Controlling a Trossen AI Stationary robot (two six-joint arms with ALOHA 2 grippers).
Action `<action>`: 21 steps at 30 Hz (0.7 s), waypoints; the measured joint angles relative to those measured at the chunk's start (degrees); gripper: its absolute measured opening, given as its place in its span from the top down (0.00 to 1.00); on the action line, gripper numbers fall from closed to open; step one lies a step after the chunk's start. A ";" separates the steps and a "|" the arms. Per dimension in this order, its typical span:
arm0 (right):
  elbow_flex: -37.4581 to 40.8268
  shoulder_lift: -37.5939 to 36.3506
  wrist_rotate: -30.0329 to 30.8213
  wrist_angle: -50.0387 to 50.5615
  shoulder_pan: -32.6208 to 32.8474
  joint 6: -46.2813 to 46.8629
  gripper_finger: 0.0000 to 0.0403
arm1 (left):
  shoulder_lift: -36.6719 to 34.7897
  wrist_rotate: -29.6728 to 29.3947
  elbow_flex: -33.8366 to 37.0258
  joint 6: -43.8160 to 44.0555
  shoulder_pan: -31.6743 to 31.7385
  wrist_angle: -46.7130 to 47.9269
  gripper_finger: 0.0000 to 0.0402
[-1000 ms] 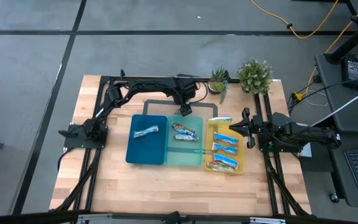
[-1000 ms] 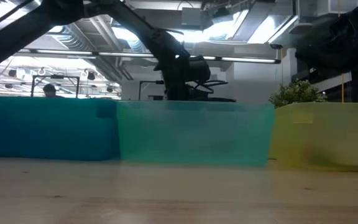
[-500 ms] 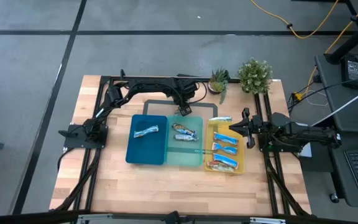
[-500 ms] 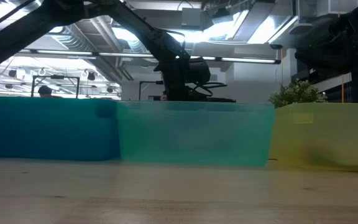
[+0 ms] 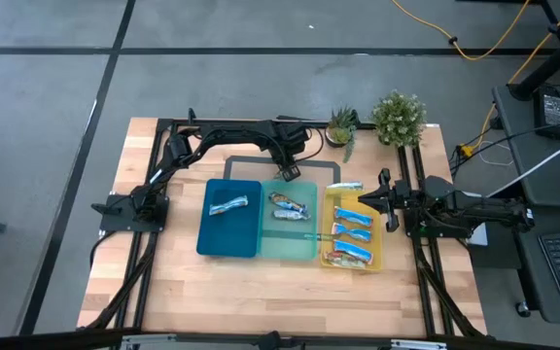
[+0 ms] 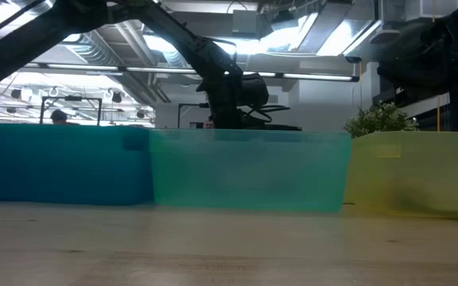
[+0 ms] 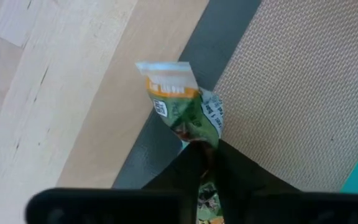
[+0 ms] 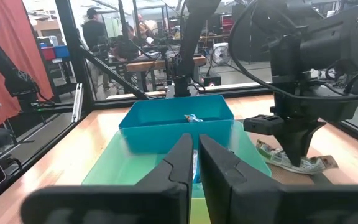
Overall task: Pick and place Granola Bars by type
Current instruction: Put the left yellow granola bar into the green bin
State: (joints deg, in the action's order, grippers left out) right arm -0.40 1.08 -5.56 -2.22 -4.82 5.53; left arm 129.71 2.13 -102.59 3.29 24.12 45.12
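Three trays: a dark-blue tray [image 5: 229, 233], a teal tray [image 5: 290, 238] and a yellow tray [image 5: 353, 233] stand side by side on the wooden table [image 5: 261, 292], touching one another.
Dark-blue tray: holds one Granola Bar, a blue-and-silver bar [image 5: 228, 206].
Teal tray: holds two silvery-brown bars [image 5: 289, 208] near its far end.
Yellow tray: holds three bright blue bars [image 5: 351, 233] in a row and a multicoloured one at its near end; a fifth bar [image 5: 344, 186] lies across its far edge.
Left gripper: the left gripper [image 5: 286, 173] is just beyond the far edge of the teal tray, above a grey mat [image 7: 291, 93]; its fingers [image 7: 191, 171] are clenched on a green-and-orange bar [image 7: 182, 102], pinching its middle so the wrapper sticks out on both sides of the fingers.
Green-and-orange bar: seen from the right wrist, it trails on the table beside the teal tray under the left gripper.
Right gripper: the right gripper [image 8: 194, 155] waits at the right side of the table, just beside the yellow tray, fingers pressed together with nothing between them.
Plants: two small potted plants [image 5: 377, 122] stand at the table's far edge.
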 joint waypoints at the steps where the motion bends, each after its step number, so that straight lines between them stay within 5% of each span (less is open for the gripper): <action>1: 0.00 0.00 0.00 0.00 0.00 -0.01 0.93 | -0.10 0.00 0.00 0.00 0.01 0.04 0.93; 21: 0.00 0.00 -0.02 0.00 0.00 0.01 0.93 | -0.55 0.40 -14.54 -2.60 0.79 6.08 0.98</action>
State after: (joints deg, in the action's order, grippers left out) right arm -0.40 1.08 -5.58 -2.22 -4.82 5.54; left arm 129.16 2.52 -117.12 0.69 24.91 51.20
